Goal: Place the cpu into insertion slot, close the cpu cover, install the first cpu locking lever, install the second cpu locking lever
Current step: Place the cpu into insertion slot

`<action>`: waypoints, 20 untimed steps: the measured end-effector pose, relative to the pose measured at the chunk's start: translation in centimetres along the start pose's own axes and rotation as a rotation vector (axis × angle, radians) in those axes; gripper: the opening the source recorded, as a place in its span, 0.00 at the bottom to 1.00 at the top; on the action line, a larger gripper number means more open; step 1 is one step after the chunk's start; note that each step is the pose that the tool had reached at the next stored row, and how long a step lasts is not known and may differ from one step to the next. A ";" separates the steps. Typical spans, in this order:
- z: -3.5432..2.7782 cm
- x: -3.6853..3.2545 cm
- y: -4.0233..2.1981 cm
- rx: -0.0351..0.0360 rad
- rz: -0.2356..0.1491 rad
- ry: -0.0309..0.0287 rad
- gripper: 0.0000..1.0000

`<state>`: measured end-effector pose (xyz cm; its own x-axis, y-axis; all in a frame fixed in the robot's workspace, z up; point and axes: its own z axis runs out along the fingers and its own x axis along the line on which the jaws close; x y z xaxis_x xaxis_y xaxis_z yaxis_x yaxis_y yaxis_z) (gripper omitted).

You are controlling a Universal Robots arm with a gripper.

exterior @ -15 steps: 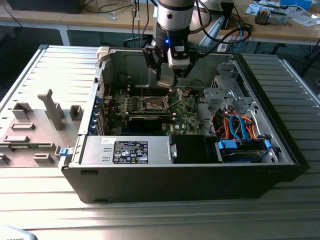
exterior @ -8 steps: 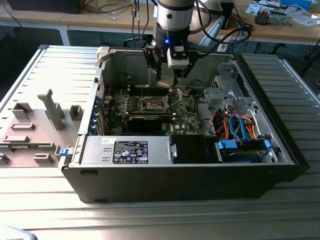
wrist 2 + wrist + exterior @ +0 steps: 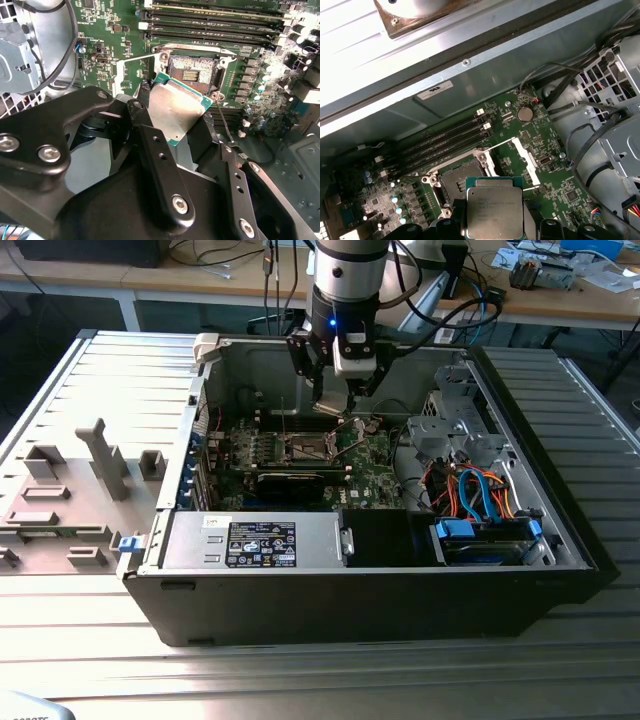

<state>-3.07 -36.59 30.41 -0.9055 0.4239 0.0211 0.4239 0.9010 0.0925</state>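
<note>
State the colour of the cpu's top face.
The cpu top is pale silver, green-rimmed; clearest in the first wrist view.

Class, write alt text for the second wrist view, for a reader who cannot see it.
The black gripper grips the cpu by its edges, silver top showing, close to the empty insertion slot but not yet in it. Around the slot lies the green motherboard, with long black memory slots beyond.

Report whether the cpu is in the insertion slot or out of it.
Out. The gripper holds the cpu clear of the insertion slot, which lies bare, its contact field showing.
</note>
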 end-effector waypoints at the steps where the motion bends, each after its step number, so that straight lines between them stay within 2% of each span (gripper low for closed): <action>1: 0.00 0.00 0.00 0.0000 0.002 -0.0002 0.54; 20: 0.06 0.00 0.00 -0.0009 0.038 -0.0036 0.54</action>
<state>-3.07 -36.59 30.35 -0.8885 0.4585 0.0210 0.4583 0.8840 0.0926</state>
